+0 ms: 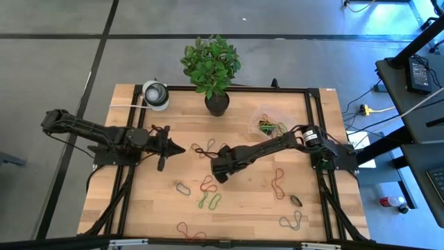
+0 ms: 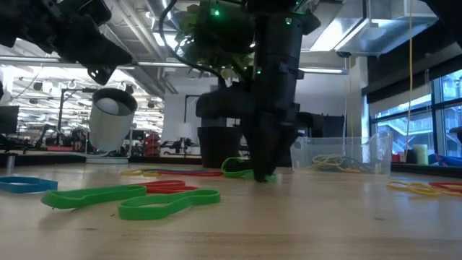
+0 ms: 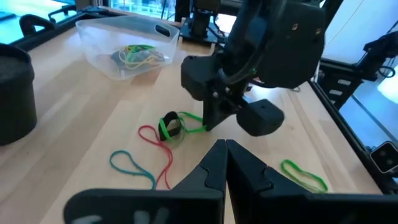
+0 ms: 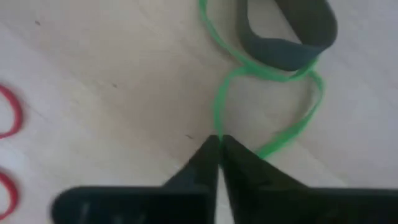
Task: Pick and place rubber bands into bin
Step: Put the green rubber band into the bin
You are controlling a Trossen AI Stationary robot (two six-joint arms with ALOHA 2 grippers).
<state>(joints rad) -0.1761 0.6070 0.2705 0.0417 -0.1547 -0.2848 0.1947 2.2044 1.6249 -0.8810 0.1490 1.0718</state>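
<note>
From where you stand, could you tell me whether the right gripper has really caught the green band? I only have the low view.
Observer: Not yet. The right wrist view shows the right gripper closing on the thin green rubber band, down at the tabletop.
Operator: Thank you. Is anything lying on that band?
Observer: A dark grey band lies across its far loop. I cannot tell whether the two are linked.
Operator: And where is the left arm, please?
Observer: From above, the left gripper hangs shut and empty to the left of the right gripper, well apart from it.
</note>
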